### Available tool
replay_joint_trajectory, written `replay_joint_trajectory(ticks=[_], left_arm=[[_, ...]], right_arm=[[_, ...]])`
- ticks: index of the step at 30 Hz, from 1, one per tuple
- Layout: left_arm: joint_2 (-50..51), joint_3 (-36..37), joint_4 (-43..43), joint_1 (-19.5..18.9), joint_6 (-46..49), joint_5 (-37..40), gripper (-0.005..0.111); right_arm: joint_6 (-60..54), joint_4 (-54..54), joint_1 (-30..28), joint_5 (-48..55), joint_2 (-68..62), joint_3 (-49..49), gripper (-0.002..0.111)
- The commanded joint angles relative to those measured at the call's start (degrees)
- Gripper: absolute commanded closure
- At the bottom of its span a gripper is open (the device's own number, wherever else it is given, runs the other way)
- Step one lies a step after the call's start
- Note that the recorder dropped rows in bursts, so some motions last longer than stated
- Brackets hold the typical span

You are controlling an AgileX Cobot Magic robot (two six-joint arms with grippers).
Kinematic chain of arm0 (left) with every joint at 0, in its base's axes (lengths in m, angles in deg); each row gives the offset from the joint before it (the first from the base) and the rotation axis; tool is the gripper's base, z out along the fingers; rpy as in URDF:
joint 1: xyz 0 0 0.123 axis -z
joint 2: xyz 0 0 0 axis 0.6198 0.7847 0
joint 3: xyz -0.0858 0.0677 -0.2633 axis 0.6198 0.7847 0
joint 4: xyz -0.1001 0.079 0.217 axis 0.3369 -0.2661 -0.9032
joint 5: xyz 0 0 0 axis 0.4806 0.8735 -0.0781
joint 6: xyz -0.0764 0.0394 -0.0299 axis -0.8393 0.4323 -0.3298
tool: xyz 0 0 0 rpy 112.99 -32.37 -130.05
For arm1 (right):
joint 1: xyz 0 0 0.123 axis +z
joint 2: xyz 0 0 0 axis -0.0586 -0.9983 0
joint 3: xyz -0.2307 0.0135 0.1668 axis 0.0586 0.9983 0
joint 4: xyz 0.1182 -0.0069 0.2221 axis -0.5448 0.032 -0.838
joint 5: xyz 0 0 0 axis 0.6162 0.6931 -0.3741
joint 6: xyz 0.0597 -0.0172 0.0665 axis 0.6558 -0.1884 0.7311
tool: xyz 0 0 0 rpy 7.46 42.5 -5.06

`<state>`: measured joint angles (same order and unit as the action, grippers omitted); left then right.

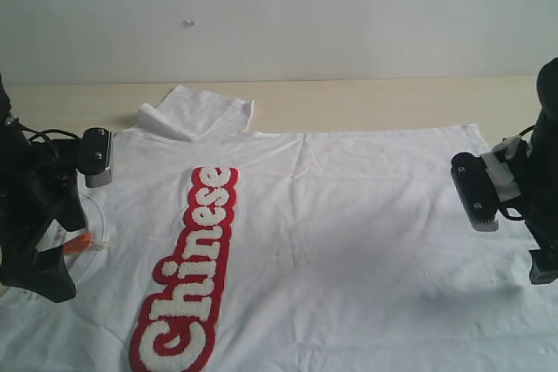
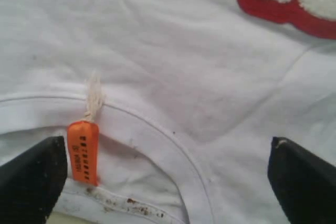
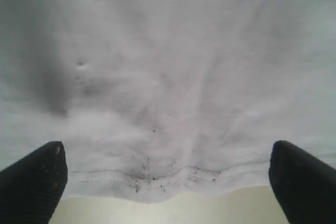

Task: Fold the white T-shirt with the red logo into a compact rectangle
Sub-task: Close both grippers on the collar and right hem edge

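As we look from the near edge, white T-shirt lying flat, red logo running crosswise, our left gripper spread wide over the collar, right gripper spread wide over the hem, beige tabletop beyond, plain white wall.

White T-shirt: you have it spread face-up and mostly flat on the tabletop, lightly wrinkled. The collar is at exterior-left and the hem at the right. The far sleeve is partly folded on itself. An orange neck tag hangs at the collar on white string. Red logo: fuzzy white letters "Chinese", running across the chest. You can note dark specks along hem and collar.
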<state>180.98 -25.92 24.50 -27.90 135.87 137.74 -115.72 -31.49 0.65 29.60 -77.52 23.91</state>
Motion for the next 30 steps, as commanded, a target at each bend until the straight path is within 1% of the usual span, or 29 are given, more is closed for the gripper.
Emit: replay_joint_trajectory(ticks=[1, 7, 11, 16, 25, 27, 29, 30], left_arm=[[0.2, -0.3, 0.6, -0.1, 0.2, 0.4, 0.001], [0.2, -0.3, 0.6, -0.1, 0.2, 0.4, 0.001], [0.2, -0.3, 0.6, -0.1, 0.2, 0.3, 0.001], [0.2, -0.3, 0.6, -0.1, 0.2, 0.3, 0.001], [0.2, -0.3, 0.6, -0.1, 0.2, 0.2, 0.001], [0.3, -0.3, 0.6, -0.1, 0.4, 0.2, 0.001], [0.3, -0.3, 0.6, -0.1, 0.4, 0.1, 0.001], [0.3, -0.3, 0.6, -0.1, 0.4, -0.2, 0.001]], right_arm=[[-1.2, -0.7, -2.5, -0.2, 0.1, -0.4, 0.007], [-2.6, -3.0, -5.0, 0.3, -0.6, -2.9, 0.007], [-6.6, -7.5, -5.0, 1.9, -3.0, -4.9, 0.012], [-6.5, -7.2, -5.0, 3.2, -6.3, -6.4, 0.015], [-5.8, -6.9, -5.0, 3.6, -9.1, -7.0, 0.016], [-5.1, -6.9, -5.0, 3.6, -9.6, -7.0, 0.02], [-4.9, -6.9, -5.0, 3.6, -10.1, -7.0, 0.028], [-4.9, -6.9, -5.0, 3.5, -10.3, -7.0, 0.035]])
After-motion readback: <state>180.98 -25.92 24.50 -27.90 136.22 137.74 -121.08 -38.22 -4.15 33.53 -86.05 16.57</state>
